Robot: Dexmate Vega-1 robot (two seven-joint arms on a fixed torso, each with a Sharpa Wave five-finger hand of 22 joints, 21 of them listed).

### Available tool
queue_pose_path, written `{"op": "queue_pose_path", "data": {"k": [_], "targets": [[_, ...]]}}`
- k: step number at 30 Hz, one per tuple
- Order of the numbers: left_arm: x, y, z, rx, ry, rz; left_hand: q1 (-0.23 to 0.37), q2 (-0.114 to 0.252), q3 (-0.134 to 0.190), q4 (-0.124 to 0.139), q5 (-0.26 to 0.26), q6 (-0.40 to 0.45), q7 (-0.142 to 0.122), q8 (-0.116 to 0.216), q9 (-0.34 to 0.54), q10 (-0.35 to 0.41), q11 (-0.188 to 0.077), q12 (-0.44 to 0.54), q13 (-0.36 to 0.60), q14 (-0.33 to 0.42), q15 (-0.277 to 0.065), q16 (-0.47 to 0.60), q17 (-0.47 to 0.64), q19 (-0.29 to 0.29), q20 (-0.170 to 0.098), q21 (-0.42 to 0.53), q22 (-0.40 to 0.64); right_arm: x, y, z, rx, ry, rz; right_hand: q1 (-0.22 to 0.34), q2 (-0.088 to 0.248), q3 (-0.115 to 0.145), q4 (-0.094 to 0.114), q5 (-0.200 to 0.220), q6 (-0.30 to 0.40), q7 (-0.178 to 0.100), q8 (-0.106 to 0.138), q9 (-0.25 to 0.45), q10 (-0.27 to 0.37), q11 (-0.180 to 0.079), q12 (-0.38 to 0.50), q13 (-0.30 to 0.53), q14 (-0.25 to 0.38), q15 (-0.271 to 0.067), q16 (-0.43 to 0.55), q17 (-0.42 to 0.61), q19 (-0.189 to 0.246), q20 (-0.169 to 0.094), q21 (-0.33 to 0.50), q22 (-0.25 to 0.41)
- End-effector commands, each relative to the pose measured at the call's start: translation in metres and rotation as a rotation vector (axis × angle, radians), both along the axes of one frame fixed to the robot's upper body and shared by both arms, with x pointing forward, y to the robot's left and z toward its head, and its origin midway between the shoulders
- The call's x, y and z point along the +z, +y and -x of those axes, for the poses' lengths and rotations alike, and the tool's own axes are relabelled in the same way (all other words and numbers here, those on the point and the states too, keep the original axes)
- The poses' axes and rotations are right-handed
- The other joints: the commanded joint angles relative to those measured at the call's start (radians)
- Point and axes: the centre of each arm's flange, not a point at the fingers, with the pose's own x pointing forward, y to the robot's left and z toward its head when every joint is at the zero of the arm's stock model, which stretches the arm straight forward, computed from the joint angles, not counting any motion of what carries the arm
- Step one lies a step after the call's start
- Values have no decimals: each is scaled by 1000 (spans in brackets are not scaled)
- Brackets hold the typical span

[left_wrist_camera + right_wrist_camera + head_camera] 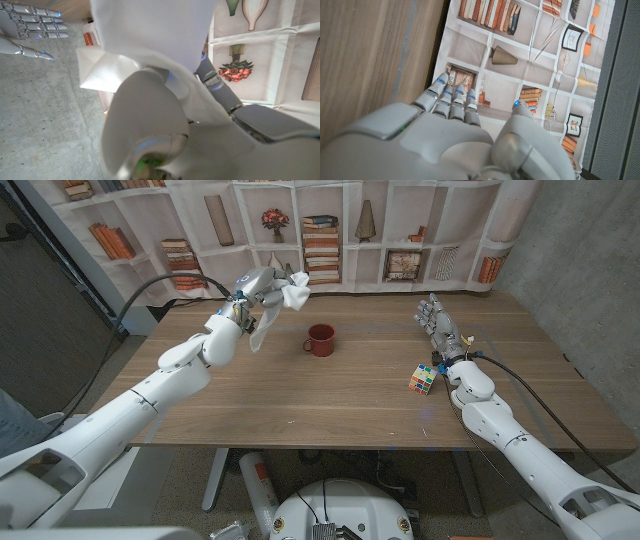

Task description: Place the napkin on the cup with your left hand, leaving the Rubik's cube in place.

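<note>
While the white paper napkin (283, 302) hangs above the wooden table (330, 395), the robot's left hand (256, 288) grips it near the table's far left part, with the crumpled upper part bunched at the fingertips and a loose tail drooping below the wrist. In the left wrist view the napkin (150, 45) drapes across the palm side of the left hand (150, 120) and hides most of the fingers, so how tightly they close cannot be told there; the head view shows them curled around the paper. The napkin is held in the air, to the left of the small dark red ceramic cup (320, 340) and a little farther back, not touching it. The cup stands upright on the table near the middle, handle toward the left.

The multicoloured Rubik's cube (423, 379) sits on the table's right part, well apart from the cup and just beside the right arm's wrist. The right hand (436, 320) stands beyond the cube with its fingers straight, close together and pointing toward the far edge, holding nothing. In the right wrist view the right hand (455, 135) shows the same extended fingers (451, 102) reaching toward a printed bookshelf backdrop (530, 60).
</note>
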Motion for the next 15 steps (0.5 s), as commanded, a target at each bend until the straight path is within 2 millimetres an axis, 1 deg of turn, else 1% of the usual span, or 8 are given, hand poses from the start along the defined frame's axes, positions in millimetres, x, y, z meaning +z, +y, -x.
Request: {"op": "queue_pose_path", "data": {"k": [1, 15], "targets": [[4, -14, -3, -29, -8, -22, -12, -1, -5, 3, 3, 10, 0, 10, 1, 15, -1, -4, 2, 31, -116, -3, 5, -9, -30, 7, 3, 0, -5, 5, -7, -8, -1, 4, 9, 5, -4, -1, 6, 3, 2, 5, 6, -3, -3, 3, 10, 0, -1, 6, 11, -3, -2, 6], [7, -26, -2, -47, -19, -52, -15, -3, -8, 3, 4, 16, 0, 13, -2, 22, -4, -9, 6, 34, -114, -6, 8, -16, -28, 12, 2, 3, -5, 9, -7, -14, -4, 4, 9, 4, -5, -1, 7, 4, 2, 5, 6, -4, -3, 3, 11, -1, -1, 6, 12, -3, -4, 6]]}}
